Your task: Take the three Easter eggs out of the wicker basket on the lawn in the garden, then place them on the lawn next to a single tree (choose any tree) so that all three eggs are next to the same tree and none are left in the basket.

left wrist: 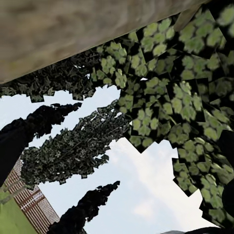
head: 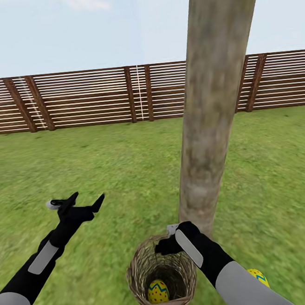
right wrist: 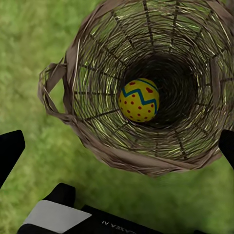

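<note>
nearest me, the wicker basket (head: 161,277) with one egg (head: 157,291) at its bottom. left to right: my left gripper (head: 78,200), spread wide and empty, over the lawn (head: 126,173); my right gripper (right wrist: 114,146), fingers apart and empty above the rim; a second egg (head: 258,276) near the tree (head: 210,119). i judge the egg light, hard and slick: pinch across its middle.
</note>
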